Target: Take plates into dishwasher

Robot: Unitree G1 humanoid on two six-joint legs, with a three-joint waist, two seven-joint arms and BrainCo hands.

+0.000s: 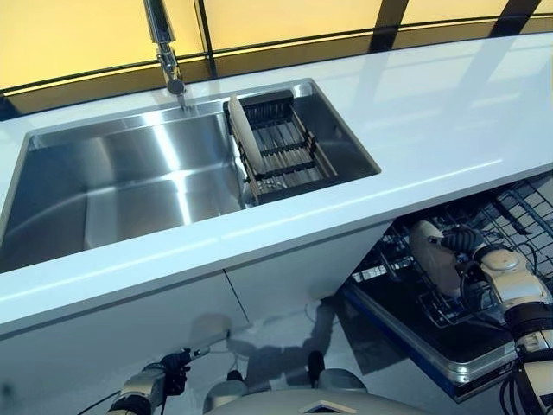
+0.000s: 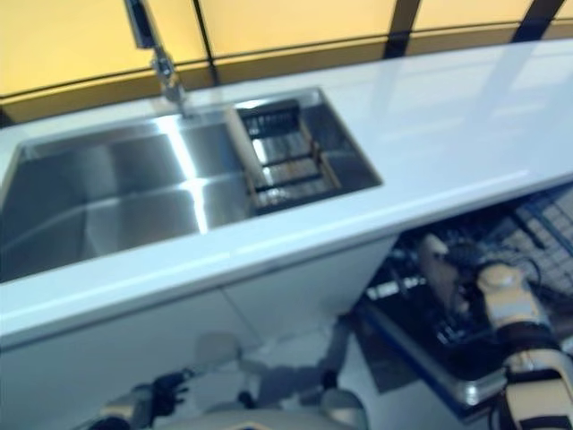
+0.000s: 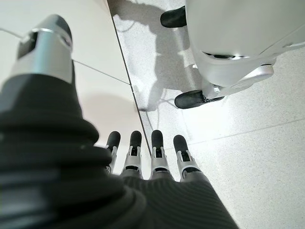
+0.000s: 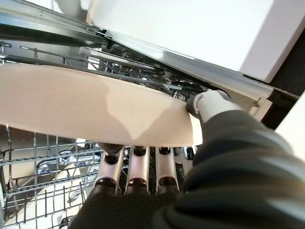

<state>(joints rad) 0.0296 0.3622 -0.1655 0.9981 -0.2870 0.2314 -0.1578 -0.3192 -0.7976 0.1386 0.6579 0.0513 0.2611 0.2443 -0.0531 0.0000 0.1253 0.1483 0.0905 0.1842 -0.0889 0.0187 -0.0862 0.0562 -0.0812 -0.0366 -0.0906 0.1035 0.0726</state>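
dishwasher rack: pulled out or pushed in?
Pulled out. The rack sticks out from under the counter, and the right hand holds a plate over it.

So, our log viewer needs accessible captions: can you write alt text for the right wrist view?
The right robot hand grips a beige plate, fingers beneath and thumb over its edge, above the dishwasher's wire rack. A white cabinet front shows at the top.
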